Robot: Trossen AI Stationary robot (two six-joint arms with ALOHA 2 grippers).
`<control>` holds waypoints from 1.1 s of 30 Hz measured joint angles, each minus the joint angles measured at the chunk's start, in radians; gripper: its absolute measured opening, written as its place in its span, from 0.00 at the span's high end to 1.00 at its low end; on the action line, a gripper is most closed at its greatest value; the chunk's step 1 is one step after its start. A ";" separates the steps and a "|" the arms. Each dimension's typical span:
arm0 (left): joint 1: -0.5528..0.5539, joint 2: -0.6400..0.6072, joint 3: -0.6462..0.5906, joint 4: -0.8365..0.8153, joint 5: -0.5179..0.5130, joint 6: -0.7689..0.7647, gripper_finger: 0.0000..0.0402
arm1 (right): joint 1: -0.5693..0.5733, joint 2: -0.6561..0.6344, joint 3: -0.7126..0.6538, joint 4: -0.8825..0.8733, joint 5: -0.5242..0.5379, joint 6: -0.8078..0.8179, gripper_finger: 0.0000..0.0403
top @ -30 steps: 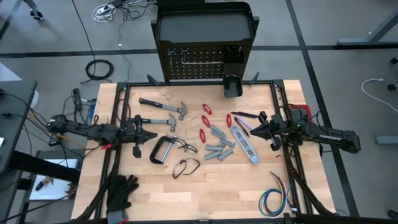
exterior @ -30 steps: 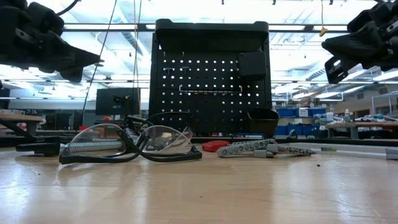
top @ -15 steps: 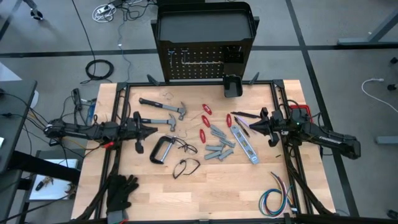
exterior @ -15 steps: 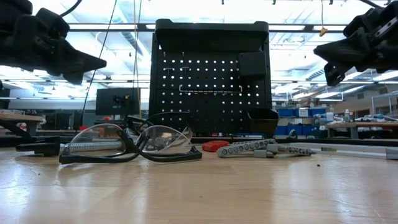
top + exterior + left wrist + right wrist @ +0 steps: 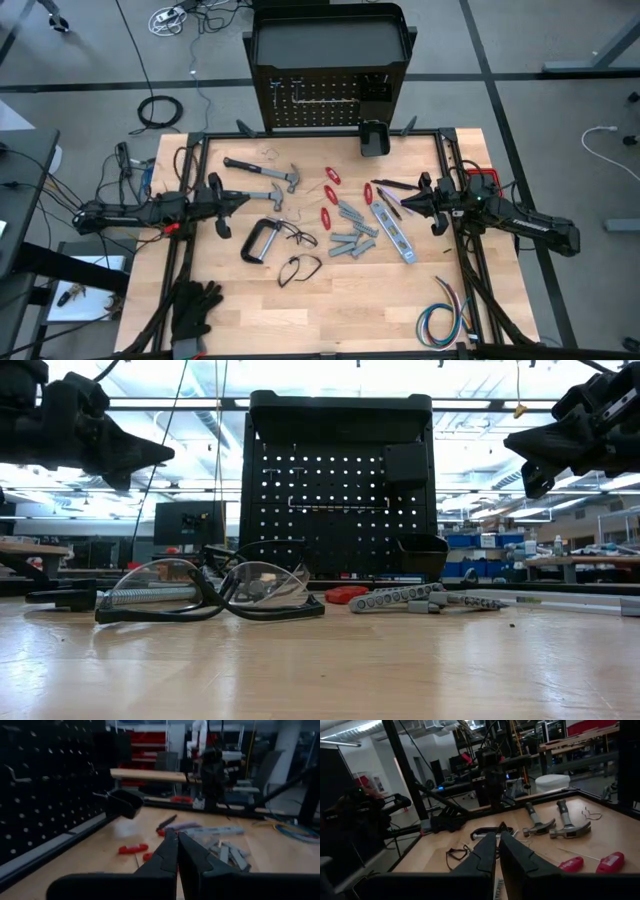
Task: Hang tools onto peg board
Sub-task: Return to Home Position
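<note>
- Swinging slightly toward the far side, the left gripper point(image 5: 240, 198) hovers near the desk's point(image 5: 340, 310) left edge, its fingers point(image 5: 165, 857) pressed together and empty.
- The hammers point(image 5: 268, 172) and C-clamp point(image 5: 258, 241) lie flat mid-desk, not yet hung; the peg board point(image 5: 325, 95) stands at the far edge.
- The right gripper point(image 5: 405, 197) holds unchanged near the right rail, fingers point(image 5: 485, 855) together, empty; clear air separates the arms.

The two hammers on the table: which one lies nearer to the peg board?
The hammer lying farther from the grey C-clamp. It is on the peg board side; the other hammer lies between it and the clamp.
</note>
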 joint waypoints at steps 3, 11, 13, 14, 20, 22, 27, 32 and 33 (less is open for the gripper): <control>0.014 -0.009 0.000 0.016 -0.003 0.000 0.98 | 0.000 0.000 0.000 0.001 0.001 0.000 0.92; 0.015 -0.009 0.000 0.070 -0.003 0.000 0.98 | 0.000 0.001 0.000 0.003 0.002 0.000 0.92; 0.015 -0.009 0.000 0.072 -0.002 0.000 0.98 | 0.000 0.001 0.000 0.008 0.002 0.000 0.92; 0.015 -0.009 0.000 0.074 -0.002 0.000 0.98 | 0.000 0.001 0.000 0.007 0.002 0.000 0.92; 0.015 -0.009 0.000 0.084 0.000 0.000 0.98 | 0.000 0.001 0.000 0.008 0.002 0.000 0.92; 0.015 -0.009 0.000 0.084 0.000 0.000 0.98 | 0.000 0.001 0.000 0.007 0.002 0.000 0.92; 0.015 -0.009 0.000 0.084 0.000 0.000 0.98 | 0.000 0.001 0.000 0.007 0.002 0.000 0.92; 0.015 -0.009 0.000 0.085 0.000 0.000 0.98 | 0.000 0.001 0.000 0.008 0.002 0.000 0.92; 0.015 -0.009 0.000 0.085 0.000 0.000 0.98 | 0.000 0.001 0.000 0.007 0.002 0.000 0.92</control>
